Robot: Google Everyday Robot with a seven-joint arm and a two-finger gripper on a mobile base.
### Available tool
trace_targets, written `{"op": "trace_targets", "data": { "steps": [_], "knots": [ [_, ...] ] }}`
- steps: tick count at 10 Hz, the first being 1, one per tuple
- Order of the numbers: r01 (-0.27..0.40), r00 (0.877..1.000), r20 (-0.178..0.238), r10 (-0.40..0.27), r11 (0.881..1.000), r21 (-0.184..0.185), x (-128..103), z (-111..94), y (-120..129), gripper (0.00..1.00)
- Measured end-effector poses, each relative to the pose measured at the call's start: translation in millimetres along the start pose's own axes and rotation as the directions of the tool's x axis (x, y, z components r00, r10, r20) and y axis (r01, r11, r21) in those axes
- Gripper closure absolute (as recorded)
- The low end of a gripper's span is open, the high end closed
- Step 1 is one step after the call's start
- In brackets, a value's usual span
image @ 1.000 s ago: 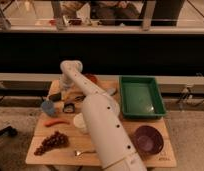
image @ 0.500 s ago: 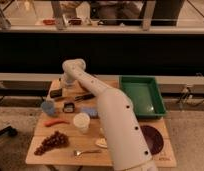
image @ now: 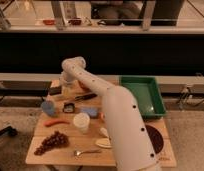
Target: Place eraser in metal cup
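The white arm reaches from the near right side over the wooden table (image: pixel 40 156), bends at its elbow and points down at the far left corner. There the gripper (image: pixel 66 85) hangs low above the table. Whether the gripper grasps something or is released, I cannot tell. The eraser (image: pixel 56 91), a dark flat block, is near the far left edge. More to the front stand a blue cup (image: pixel 48 107) and a white cup (image: pixel 81 121), with a black square item (image: pixel 69 107) between them. A green tray (image: pixel 142 95) sits on the far right side.
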Motion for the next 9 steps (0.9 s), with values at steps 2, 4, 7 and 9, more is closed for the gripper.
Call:
{"op": "trace_targets", "data": {
  "steps": [2, 4, 7, 9],
  "knots": [
    [0.010, 1.000, -0.003, -0.010, 1.000, 0.018, -5, -6, -6, 0.98],
    [0.021, 1.000, -0.003, -0.021, 0.999, 0.032, -12, -10, -12, 0.98],
    [0.040, 0.999, -0.010, -0.039, 0.998, 0.055, -14, -19, -25, 0.98],
    [0.053, 0.999, -0.015, -0.052, 0.996, 0.065, -16, -23, -32, 0.98]
  ]
}}
